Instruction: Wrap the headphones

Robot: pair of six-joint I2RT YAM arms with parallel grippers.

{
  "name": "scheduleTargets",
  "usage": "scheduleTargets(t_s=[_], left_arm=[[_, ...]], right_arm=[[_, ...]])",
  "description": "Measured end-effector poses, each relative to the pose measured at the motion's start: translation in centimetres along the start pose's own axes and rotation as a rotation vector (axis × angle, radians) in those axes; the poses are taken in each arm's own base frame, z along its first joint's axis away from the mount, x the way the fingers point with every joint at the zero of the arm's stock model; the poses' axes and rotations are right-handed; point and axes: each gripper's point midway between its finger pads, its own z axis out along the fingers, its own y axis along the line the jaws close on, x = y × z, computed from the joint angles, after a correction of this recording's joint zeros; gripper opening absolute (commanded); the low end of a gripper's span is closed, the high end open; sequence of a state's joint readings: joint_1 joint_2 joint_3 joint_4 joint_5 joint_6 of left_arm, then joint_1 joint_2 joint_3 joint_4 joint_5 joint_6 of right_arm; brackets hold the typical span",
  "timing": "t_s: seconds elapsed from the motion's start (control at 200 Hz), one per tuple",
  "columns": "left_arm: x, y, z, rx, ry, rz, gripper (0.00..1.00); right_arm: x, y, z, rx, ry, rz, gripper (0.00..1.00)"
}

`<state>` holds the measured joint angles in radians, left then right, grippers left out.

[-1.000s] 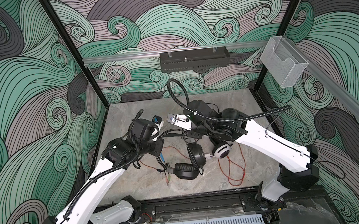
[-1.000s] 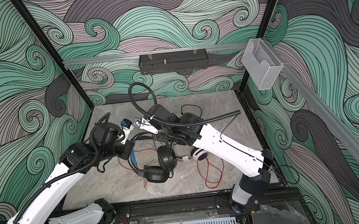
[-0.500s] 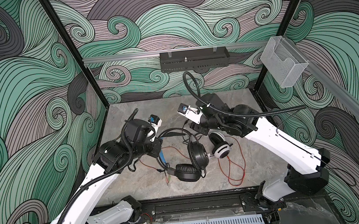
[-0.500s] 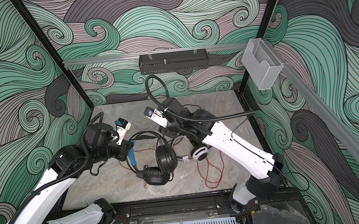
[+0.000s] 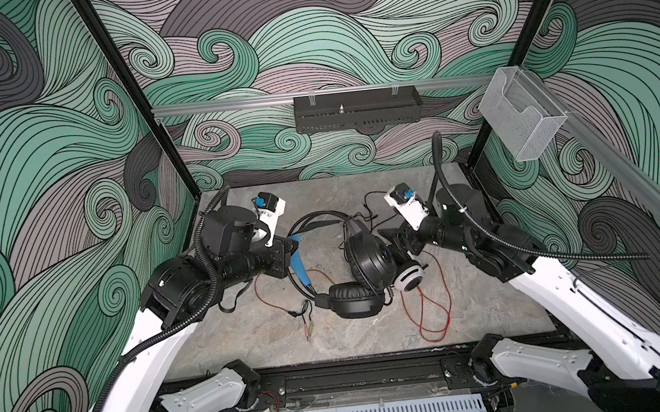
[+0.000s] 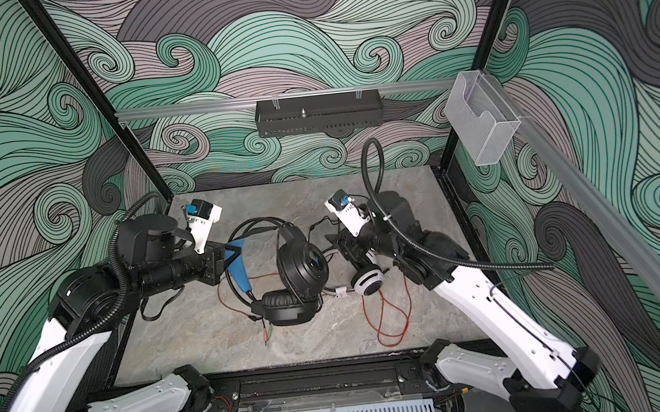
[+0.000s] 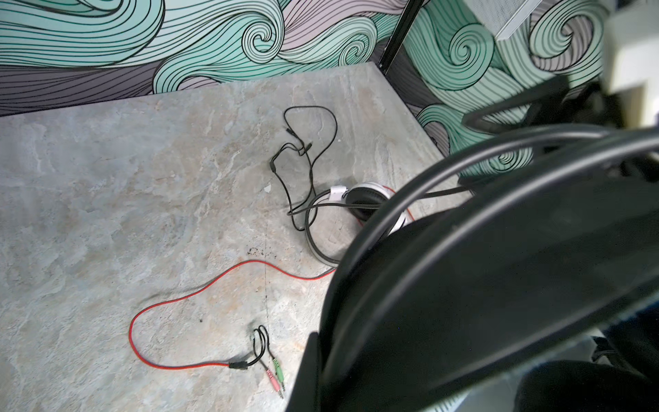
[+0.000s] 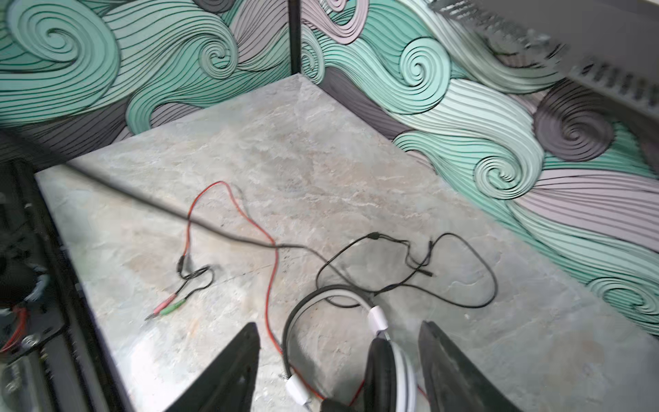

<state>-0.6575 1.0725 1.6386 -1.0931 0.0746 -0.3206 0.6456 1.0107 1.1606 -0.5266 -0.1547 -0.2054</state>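
The black headphones (image 5: pixel 369 261) (image 6: pixel 301 266) hang in the air over mid-table, one ear cup upright, the other (image 5: pixel 351 301) flat. My left gripper (image 5: pixel 289 253) (image 6: pixel 227 259) is shut on their blue-lined headband (image 5: pixel 298 267), which fills the left wrist view (image 7: pixel 499 249) and hides the fingers. The white headphones (image 5: pixel 409 278) (image 6: pixel 367 280) (image 7: pixel 363 199) lie to the right, and their red cable (image 5: pixel 427 313) (image 7: pixel 199 289) runs loose over the table. My right gripper (image 5: pixel 397 246) (image 8: pixel 338 325) is open, its fingers empty, high above the white headphones.
A thin black cable (image 8: pixel 463 271) (image 7: pixel 310 149) lies tangled behind the white headset. Pink and green plugs (image 7: pixel 274 374) (image 5: pixel 308 328) rest near the front. A black tray (image 5: pixel 356 114) hangs on the back rail and a clear box (image 5: pixel 524 119) on the right post.
My right gripper has opened and drawn back to the right, from beside the left gripper to over the white headset. The left gripper has risen, still holding the headband.
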Motion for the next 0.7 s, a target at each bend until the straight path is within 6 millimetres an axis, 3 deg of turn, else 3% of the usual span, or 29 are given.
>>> scheduleTargets(t_s=[0.11, 0.325, 0.701], left_arm=[[-2.0, -0.8, -0.6, 0.02, -0.039, -0.007, 0.0], [-3.8, -1.8, -1.3, 0.054, -0.078, -0.038, 0.0], [-4.4, -2.4, -1.2, 0.081, -0.082, -0.091, 0.0]], right_arm=[[1.1, 1.7, 0.2, -0.085, -0.058, 0.035, 0.9], [0.2, 3.0, 3.3, -0.196, -0.186, 0.15, 0.92], [-2.1, 1.0, 8.4, -0.202, -0.278, 0.224, 0.91]])
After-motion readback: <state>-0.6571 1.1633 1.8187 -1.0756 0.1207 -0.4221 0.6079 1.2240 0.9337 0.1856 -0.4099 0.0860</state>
